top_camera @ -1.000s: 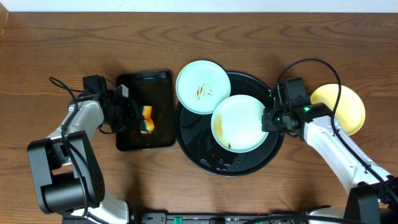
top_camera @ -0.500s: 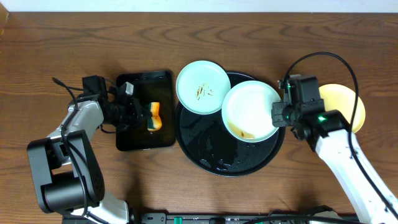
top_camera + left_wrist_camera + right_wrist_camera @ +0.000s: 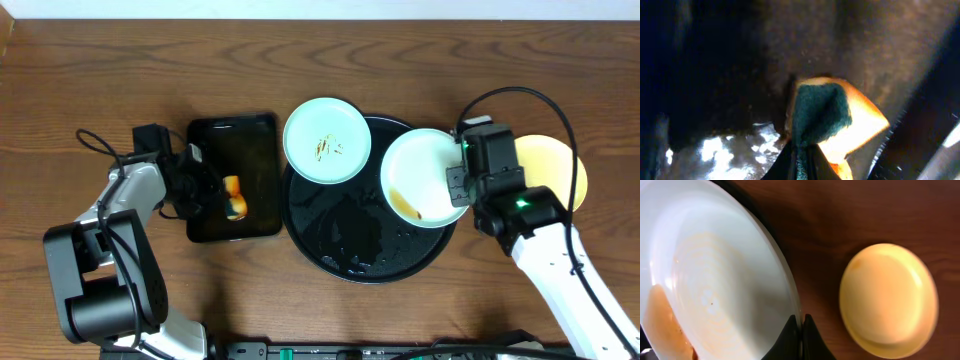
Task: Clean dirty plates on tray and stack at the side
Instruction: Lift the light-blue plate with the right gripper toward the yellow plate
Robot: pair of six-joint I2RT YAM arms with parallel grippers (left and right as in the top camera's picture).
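Right pincer [image 3: 458,186] is clamped on the smeared mint plate [image 3: 418,172] rim, holding it over the round tray [image 3: 335,235] right edge, presumably to tip its brown liquid off into that tray, while the left pincer [image 3: 216,190] is pinching the sponge [image 3: 234,197] over the rectangular tray [image 3: 250,140]; the yellow plate [image 3: 560,170] sits on the desk [image 3: 100,60].

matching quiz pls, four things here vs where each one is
1 sponge
2 yellow plate
3 plate with a brown pool
4 plate with thin brown marks

A pinched at its rim by the right gripper
B on the table, right of the round tray
C on the round tray's upper-left edge
D in the left gripper, over the rectangular tray

Pairs: 1-D, 2-B, 3-A, 4-C
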